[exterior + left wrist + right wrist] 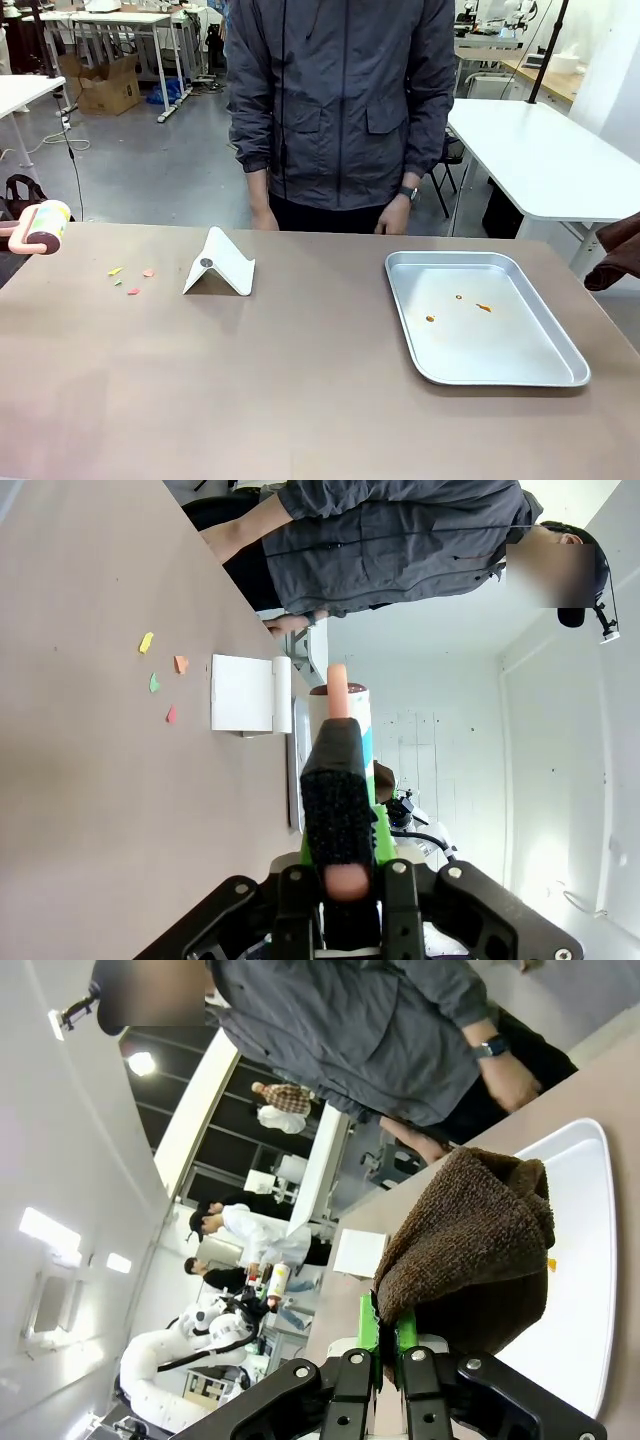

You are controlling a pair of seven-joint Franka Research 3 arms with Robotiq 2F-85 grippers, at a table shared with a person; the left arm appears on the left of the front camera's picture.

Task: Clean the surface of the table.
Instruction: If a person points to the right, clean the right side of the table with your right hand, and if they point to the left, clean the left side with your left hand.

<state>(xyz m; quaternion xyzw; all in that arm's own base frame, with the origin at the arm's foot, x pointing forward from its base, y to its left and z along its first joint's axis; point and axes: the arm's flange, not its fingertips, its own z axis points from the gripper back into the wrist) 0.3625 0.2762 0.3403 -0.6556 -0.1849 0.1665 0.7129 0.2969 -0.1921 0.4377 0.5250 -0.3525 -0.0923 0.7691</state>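
The brown table (300, 390) carries several small coloured paper scraps (130, 278) at its far left. A lint roller (45, 228) with a pink handle hangs over the left edge. In the left wrist view my left gripper (340, 755) is shut on that pink handle, the roller (352, 702) beyond its fingertips, the scraps (160, 675) farther off on the table (90, 780). At the right edge hangs a brown cloth (615, 250). My right gripper (388, 1332) is shut on the cloth (470, 1240), above the table (615, 1075).
A white folded stand (220, 265) sits just right of the scraps. A silver tray (500, 345) with orange stains lies at the right, under the cloth in the right wrist view (585, 1290). A person (340, 110) stands at the far edge, hands touching it.
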